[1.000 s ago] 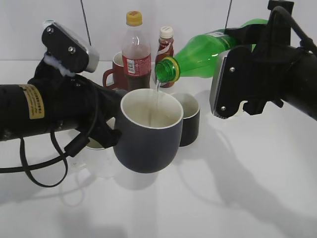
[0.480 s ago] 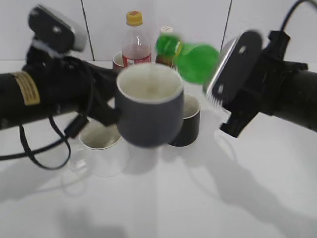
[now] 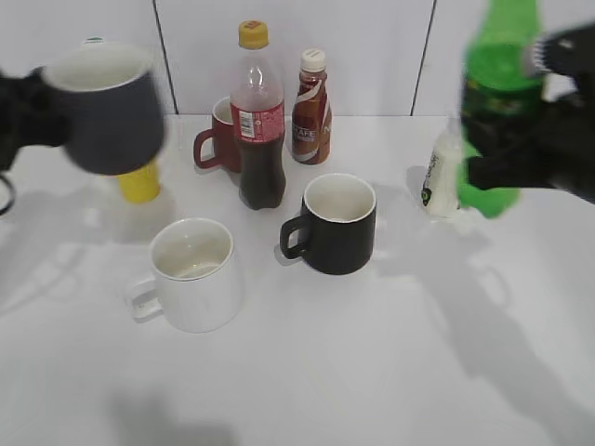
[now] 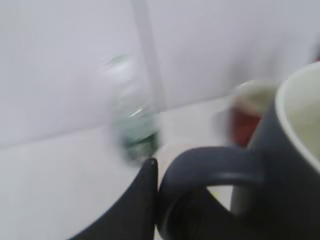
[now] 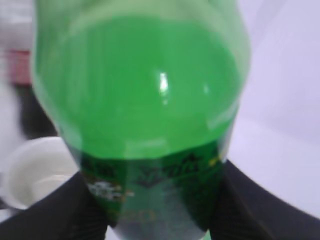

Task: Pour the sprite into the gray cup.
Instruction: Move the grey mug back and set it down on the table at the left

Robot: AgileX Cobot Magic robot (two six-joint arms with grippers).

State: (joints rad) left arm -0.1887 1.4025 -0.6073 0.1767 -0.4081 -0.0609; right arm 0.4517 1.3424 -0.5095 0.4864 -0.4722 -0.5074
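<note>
The gray cup (image 3: 112, 111) hangs in the air at the far left, upright and motion-blurred, held by its handle in my left gripper (image 3: 23, 116). In the left wrist view one dark finger (image 4: 152, 200) presses against the cup's loop handle (image 4: 210, 160), and the cream inside shows at the right edge. The sprite (image 3: 497, 102) stands about upright in the air at the far right, blurred, clamped round its labelled body by my right gripper (image 3: 539, 158). In the right wrist view the green bottle (image 5: 140, 90) fills the frame between both fingers (image 5: 155, 205).
On the table stand a cola bottle (image 3: 258, 121), a brown bottle with a white cap (image 3: 310, 111), a red mug (image 3: 216, 139), a black mug (image 3: 337, 228), a white mug (image 3: 191, 274), a yellow object (image 3: 139, 184) and a small white bottle (image 3: 442, 177).
The bottle was tipped over the cup at the centre with liquid running in. The bottle has since swung upright and gone right, and the cup has moved up and left.
</note>
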